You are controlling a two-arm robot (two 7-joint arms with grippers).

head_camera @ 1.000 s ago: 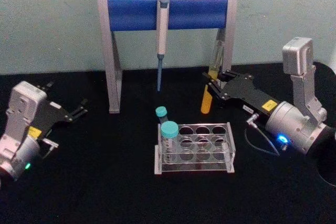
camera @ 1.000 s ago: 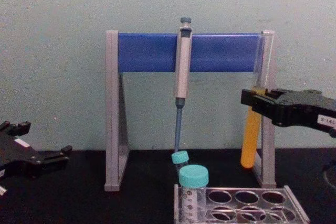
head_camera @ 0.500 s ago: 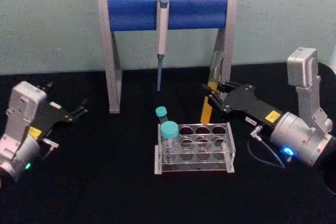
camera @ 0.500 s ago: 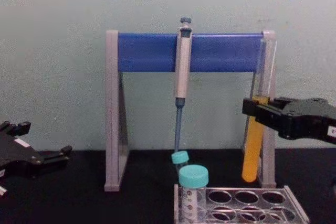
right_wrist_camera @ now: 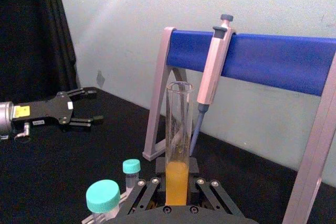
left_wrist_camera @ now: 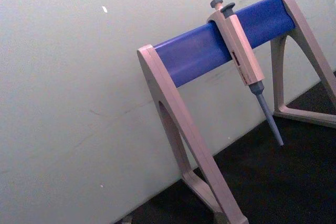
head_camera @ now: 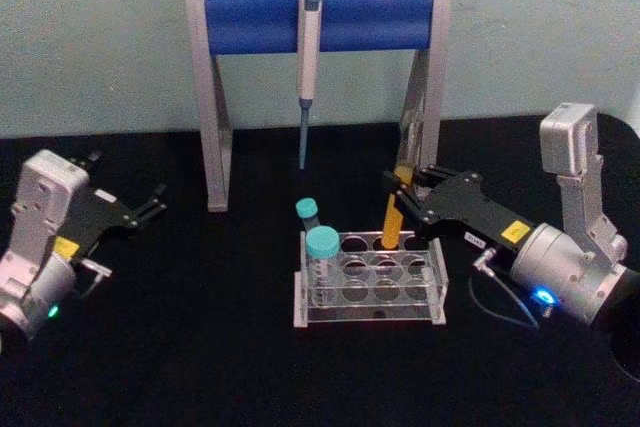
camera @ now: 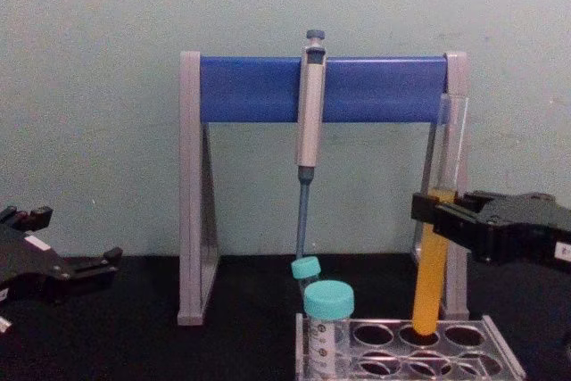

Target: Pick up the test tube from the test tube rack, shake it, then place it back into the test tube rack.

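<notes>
Right gripper clamps the test tube upright, its bottom tip in the middle back-row hole of the test tube rack; left gripper idles well apart, fingers spread

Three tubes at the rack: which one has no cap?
The long test tube with orange-yellow liquid, held by the right gripper, its bottom at the rack's back middle hole. The two shorter tubes at its left end wear teal caps.

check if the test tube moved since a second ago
Yes. In the right gripper, the test tube moved down; its bottom now enters the test tube rack.
</notes>
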